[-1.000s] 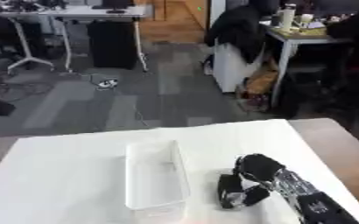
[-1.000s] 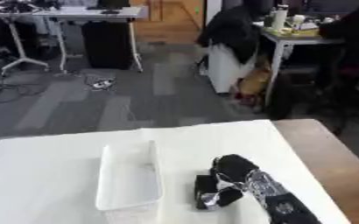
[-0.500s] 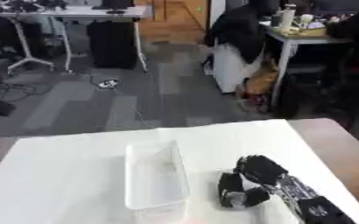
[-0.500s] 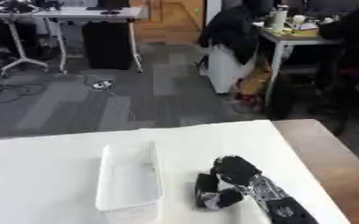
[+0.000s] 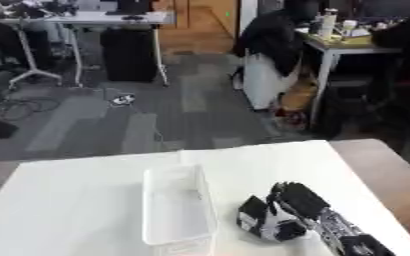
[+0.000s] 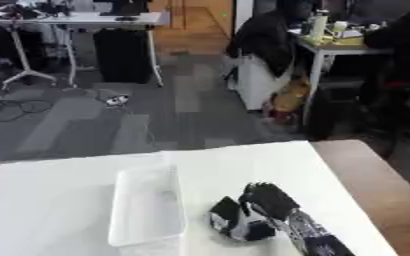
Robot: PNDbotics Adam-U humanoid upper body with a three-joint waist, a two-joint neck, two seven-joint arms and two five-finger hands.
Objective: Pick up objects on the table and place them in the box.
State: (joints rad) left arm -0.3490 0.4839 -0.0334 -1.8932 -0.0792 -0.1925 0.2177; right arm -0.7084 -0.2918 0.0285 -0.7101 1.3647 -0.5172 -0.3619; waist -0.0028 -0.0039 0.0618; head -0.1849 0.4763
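A clear plastic box lies on the white table, its long side running away from me. Just right of it my right hand rests low on the table with its fingers curled round a black-and-white object. The object is partly hidden by the fingers, and its shape is unclear. The hand and the object sit beside the box, outside its right wall. My left hand shows in neither view.
The white table ends at a brown wooden strip on the right. Beyond the far edge lies grey office floor with desks, a dark cabinet and a chair draped in black clothing.
The right hand has curled tighter round the black-and-white object and shifted slightly towards the box. The box has stayed put.
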